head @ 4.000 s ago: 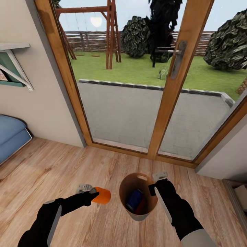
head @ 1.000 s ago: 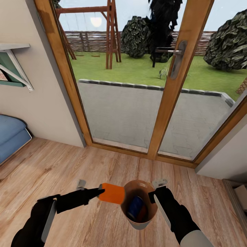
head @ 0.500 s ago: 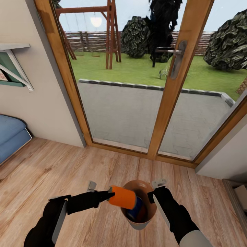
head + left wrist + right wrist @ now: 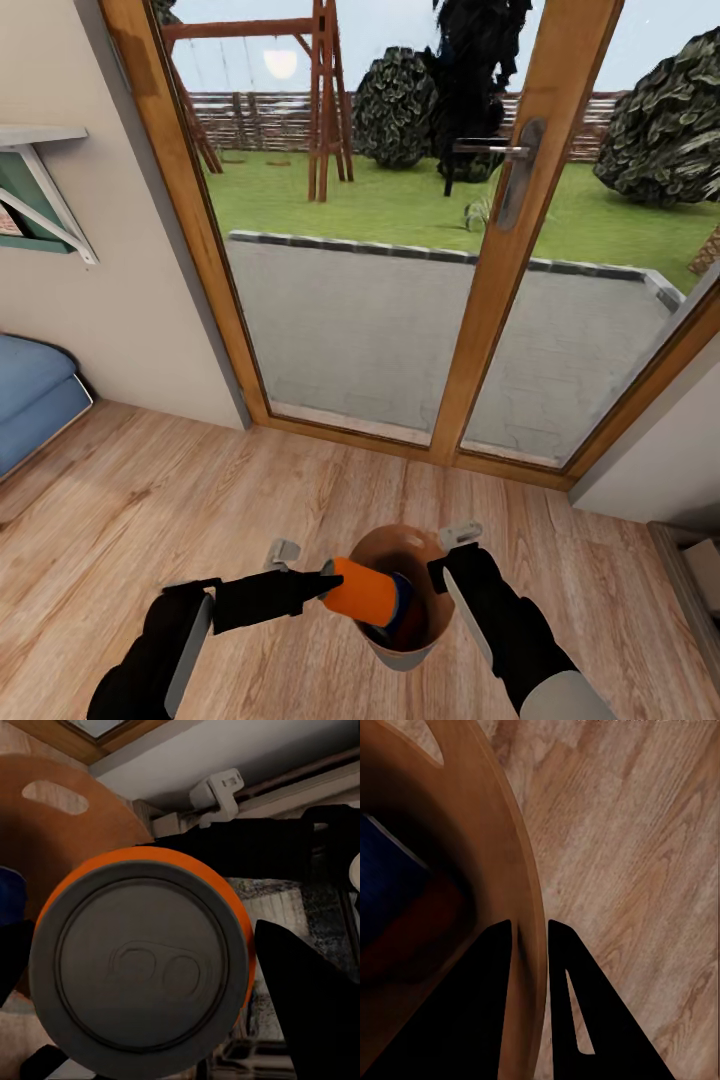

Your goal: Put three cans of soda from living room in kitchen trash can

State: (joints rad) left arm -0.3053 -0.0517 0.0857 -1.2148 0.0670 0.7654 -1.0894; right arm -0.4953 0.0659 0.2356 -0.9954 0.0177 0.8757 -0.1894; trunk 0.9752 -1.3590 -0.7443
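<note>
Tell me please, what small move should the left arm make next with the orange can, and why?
Probably keep the left gripper closed and move the orange can further right, in over the bin. The can lies on its side only partly over the open bin, still across its left rim, above a blue can already inside. The right gripper is clamped on the bin's wall, so the bin should stay put.

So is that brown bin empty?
No. A dark blue can and something reddish lie inside the bin; an orange can hangs sideways over its rim.
</note>
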